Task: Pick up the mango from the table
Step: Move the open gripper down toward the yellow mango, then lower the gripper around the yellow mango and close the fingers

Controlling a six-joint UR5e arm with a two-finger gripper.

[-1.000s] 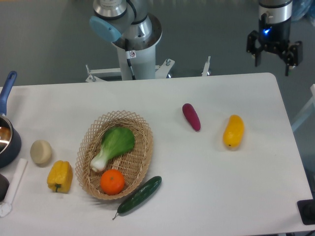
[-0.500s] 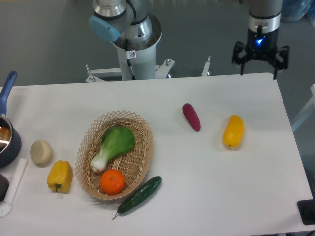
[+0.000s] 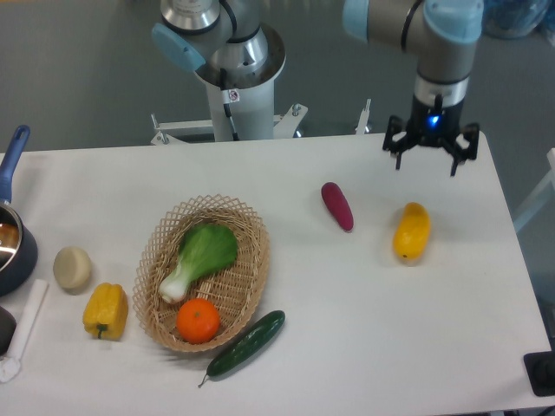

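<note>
The mango is a smooth yellow-orange oblong fruit lying on the right part of the white table. My gripper hangs open and empty above the table's far right area, a little behind the mango and slightly right of it. Its two black fingers are spread wide and point down. A blue light glows on the wrist.
A purple vegetable lies left of the mango. A wicker basket holds bok choy and an orange. A cucumber, yellow bell pepper, pale round thing and blue pot are to the left.
My gripper has moved left and lower, from beyond the table's far right corner to over the table just behind the mango. Nothing on the table has moved.
</note>
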